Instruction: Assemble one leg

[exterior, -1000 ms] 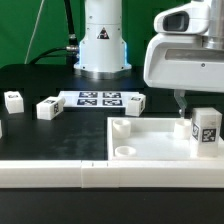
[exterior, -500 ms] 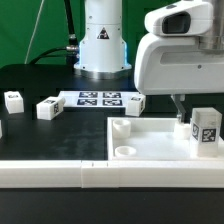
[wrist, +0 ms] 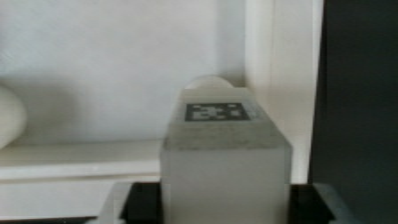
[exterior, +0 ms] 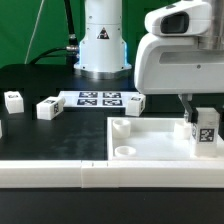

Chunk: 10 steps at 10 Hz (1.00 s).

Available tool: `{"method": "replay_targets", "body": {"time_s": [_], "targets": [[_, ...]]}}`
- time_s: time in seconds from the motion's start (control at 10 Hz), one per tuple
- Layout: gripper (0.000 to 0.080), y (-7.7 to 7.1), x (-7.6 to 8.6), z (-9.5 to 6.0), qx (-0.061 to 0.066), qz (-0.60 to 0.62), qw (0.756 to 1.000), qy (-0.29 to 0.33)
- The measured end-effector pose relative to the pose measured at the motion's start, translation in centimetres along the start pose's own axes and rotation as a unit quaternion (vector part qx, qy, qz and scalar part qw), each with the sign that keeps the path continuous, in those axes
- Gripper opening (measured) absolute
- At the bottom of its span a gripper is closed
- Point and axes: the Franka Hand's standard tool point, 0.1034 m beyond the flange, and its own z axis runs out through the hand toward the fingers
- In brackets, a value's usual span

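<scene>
The leg [exterior: 206, 131], a small white post with a black-and-white tag, stands upright at the right end of the large white panel [exterior: 150, 146], at its near right corner. My gripper [exterior: 193, 117] comes down on it from above, under the big white hand body. In the wrist view the leg [wrist: 222, 135] fills the space between the two dark fingers [wrist: 143, 205], and my gripper [wrist: 222, 207] is shut on it. The panel's rim and a round socket [wrist: 6, 112] show behind the leg.
Three more tagged white legs lie on the black table: one [exterior: 13, 100] at the exterior view's left, one [exterior: 48, 108] beside it, one [exterior: 135, 103] behind the panel. The marker board [exterior: 100, 98] lies before the robot base [exterior: 103, 45]. A white rail [exterior: 90, 176] runs along the front.
The hand body has shifted a little toward the exterior view's left. The leg in the gripper has not been lifted.
</scene>
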Motion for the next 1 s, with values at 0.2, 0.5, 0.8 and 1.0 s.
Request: {"method": "replay_targets", "body": {"time_s": [0.2, 0.5, 0.8, 1.0], "targets": [[0.029, 0.19, 0.05, 0.03, 0.011, 0.131, 0.991, -0.002], [0.0291, 0.21, -0.01, 0.09, 0.014, 0.333, 0.943, -0.005], [0.0291, 0.41, 0.06, 0.05, 0.013, 0.517, 0.856, -0.003], [0.0291, 0.56, 0.02, 0.02, 0.014, 0.601, 0.799, -0.007]]}}
